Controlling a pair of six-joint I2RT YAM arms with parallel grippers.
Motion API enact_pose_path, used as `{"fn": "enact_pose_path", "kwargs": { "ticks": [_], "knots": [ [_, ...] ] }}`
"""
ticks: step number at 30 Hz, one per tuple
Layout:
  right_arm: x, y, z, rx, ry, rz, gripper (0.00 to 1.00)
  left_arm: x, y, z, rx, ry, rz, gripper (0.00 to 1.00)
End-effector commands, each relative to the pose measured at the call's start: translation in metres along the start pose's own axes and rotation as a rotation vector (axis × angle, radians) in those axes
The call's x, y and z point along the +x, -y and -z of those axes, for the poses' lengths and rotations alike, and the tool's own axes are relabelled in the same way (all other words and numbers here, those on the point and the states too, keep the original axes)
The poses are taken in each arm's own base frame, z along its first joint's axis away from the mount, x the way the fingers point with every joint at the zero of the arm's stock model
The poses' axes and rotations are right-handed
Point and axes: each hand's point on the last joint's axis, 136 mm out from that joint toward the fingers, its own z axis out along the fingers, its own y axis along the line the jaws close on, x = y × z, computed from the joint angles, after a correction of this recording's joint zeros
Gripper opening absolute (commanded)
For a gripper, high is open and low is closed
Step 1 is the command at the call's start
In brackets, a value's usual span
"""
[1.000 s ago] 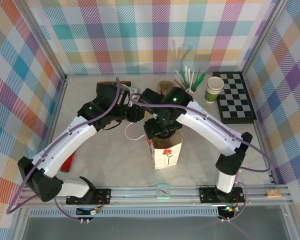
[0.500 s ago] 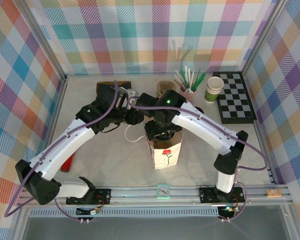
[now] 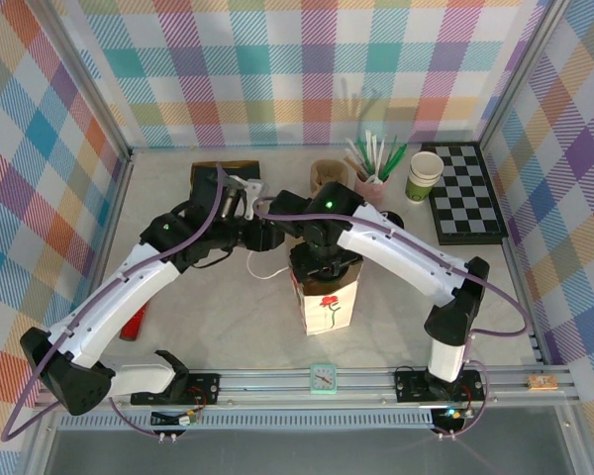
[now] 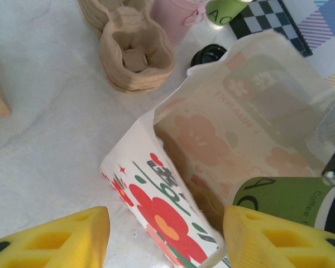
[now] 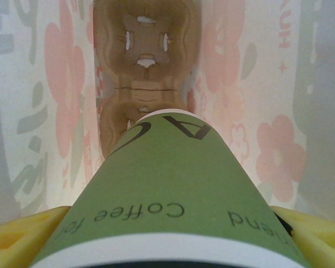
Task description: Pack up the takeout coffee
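The right wrist camera looks down inside the white flower-printed paper bag (image 5: pixel 257 84). The right gripper (image 5: pixel 167 237) has its yellow fingers (image 5: pixel 22 237) pressed to both sides of the takeout coffee (image 5: pixel 167 195), clamping the cup's green wall. The lid end is cut off at the bottom edge, where only a dark sliver shows under the cream band. Beyond the cup, a brown pulp cup carrier (image 5: pixel 148 61) lies at the bottom of the bag.

The left wrist camera sees the bag (image 4: pixel 167 204) from outside. The left gripper (image 4: pixel 164 243) has its jaws spread wide, with the bag's red-flowered wall between them and neither finger clearly touching it. Part of the takeout coffee (image 4: pixel 285 201) shows inside the bag mouth, its top hidden by the right gripper. Farther off are a small black round item (image 4: pixel 208 54), too small to identify, a stack of pulp carriers (image 4: pixel 137 50), a pink cup (image 4: pixel 176 14) and a checkerboard (image 4: pixel 268 19).

From above, a teal clock (image 3: pixel 323 377) sits at the near rail. The bag (image 3: pixel 329 305) stands mid-table with the right arm covering its mouth, so the cup is hidden. The left gripper (image 3: pixel 269 234) is just left of the bag. At the far side stand the pink cup of straws (image 3: pixel 371 185) and a lidless cup (image 3: pixel 424 176).
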Motion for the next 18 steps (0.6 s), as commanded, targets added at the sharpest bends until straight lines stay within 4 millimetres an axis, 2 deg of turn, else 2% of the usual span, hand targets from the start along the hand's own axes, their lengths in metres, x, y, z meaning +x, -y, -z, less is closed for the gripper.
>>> {"fn": "enact_pose_path", "kwargs": {
  "ticks": [1,10,18],
  "knots": [
    [0.028,0.022,0.006,0.070,-0.088,0.011,0.63,0.005,0.005,0.004,0.021,0.005,-0.002,0.57],
    [0.026,0.016,-0.003,0.038,-0.099,-0.003,0.63,0.010,-0.003,0.012,0.006,0.034,0.030,0.58],
    [0.023,0.012,-0.010,-0.004,-0.103,-0.026,0.63,0.008,0.007,0.014,0.088,0.041,0.059,0.59]
  ]
}}
